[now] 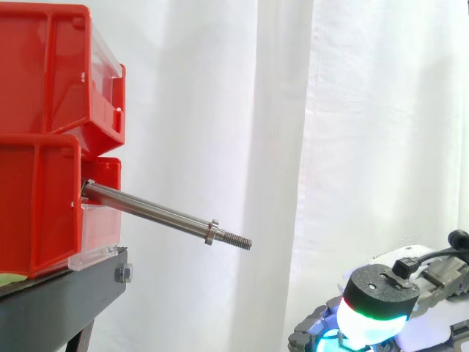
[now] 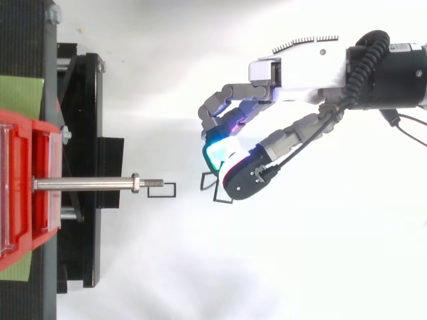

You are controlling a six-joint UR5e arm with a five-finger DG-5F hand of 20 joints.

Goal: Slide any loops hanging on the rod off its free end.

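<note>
A steel rod (image 1: 154,213) sticks out of the red bins (image 1: 44,205) and slopes down to a threaded free end (image 1: 238,239) on the right; nothing hangs on it. From above, the rod (image 2: 87,183) ends at the upper edge of a thin black rectangular loop (image 2: 162,197) that lies off the rod. My hand (image 2: 293,67) is to the right of the rod's tip, apart from it. Its fingers and thumb are curled together on a second black loop (image 2: 202,181) that pokes out at the glowing fingertips (image 2: 215,152). In the side view the hand (image 1: 377,301) is lower than the rod's end.
The red bins (image 2: 20,187) sit stacked on a black stand (image 1: 58,301) at the left. A white curtain hangs behind. White open floor lies between the stand (image 2: 87,133) and my hand.
</note>
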